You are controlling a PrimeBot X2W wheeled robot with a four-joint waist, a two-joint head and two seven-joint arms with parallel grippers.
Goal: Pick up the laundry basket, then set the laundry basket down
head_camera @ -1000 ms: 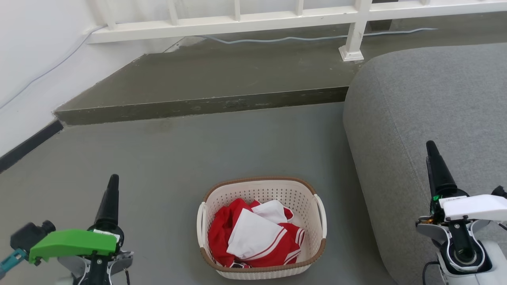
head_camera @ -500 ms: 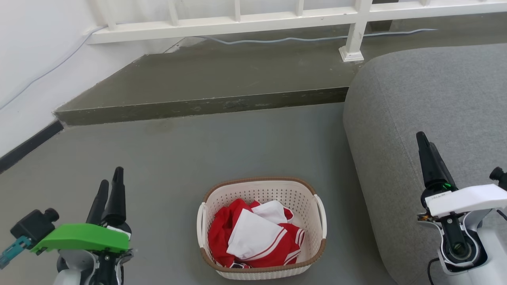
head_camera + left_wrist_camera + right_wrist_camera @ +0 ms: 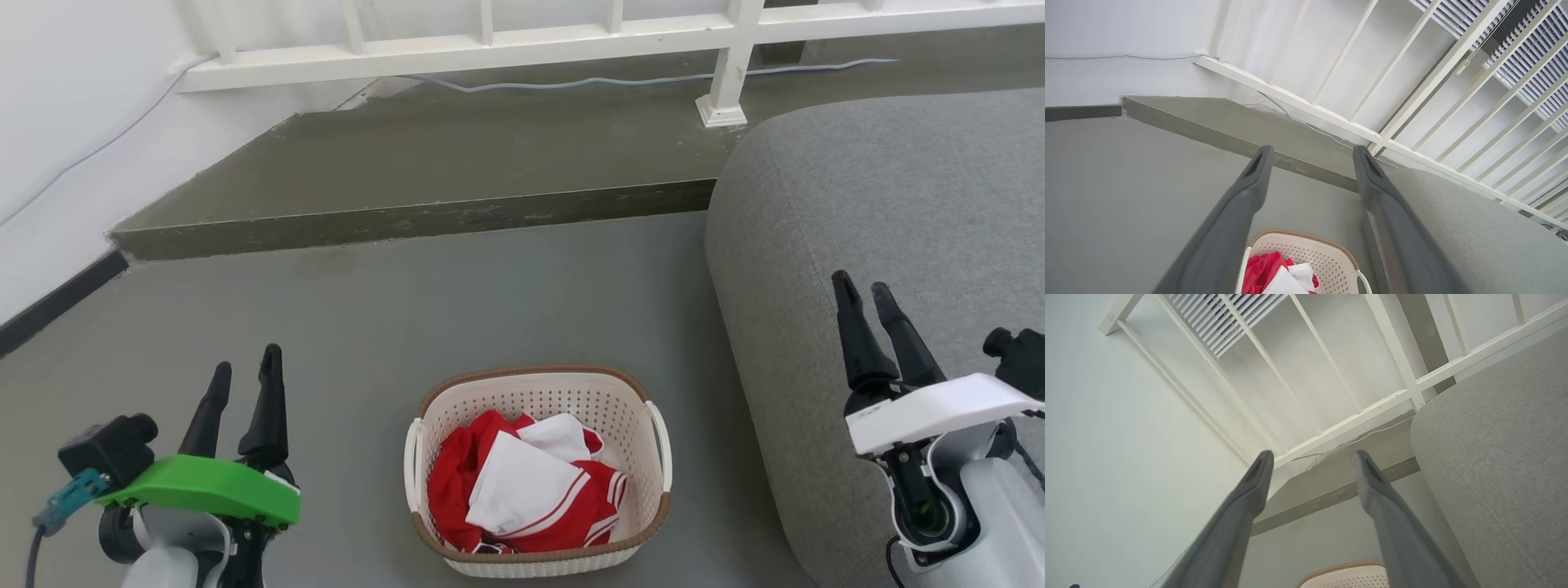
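Observation:
The laundry basket (image 3: 539, 392) stands on the grey floor at the bottom centre of the head view, cream-white and perforated with a brown rim and white side handles. Red and white clothes (image 3: 526, 482) lie inside it. My left gripper (image 3: 245, 363) hangs open well to the basket's left, fingers pointing up the view and holding nothing. My right gripper (image 3: 861, 286) is open over the grey sofa edge, to the basket's right. The left wrist view catches the laundry basket (image 3: 1306, 255) low between the left gripper (image 3: 1310, 151) fingers. The basket rim (image 3: 1345, 567) peeks in below the right gripper (image 3: 1310, 455).
A large grey sofa (image 3: 890, 188) fills the right side, close to the basket. A raised concrete step (image 3: 424, 216) crosses the floor beyond it, with a white railing (image 3: 522, 37) and a loose cable (image 3: 612, 80) behind. A white wall (image 3: 57, 147) closes the left.
Both grippers have turned about their wrists so that two separate fingers now show on each. The left one has shifted right and up the view, the right one left. The basket has not moved.

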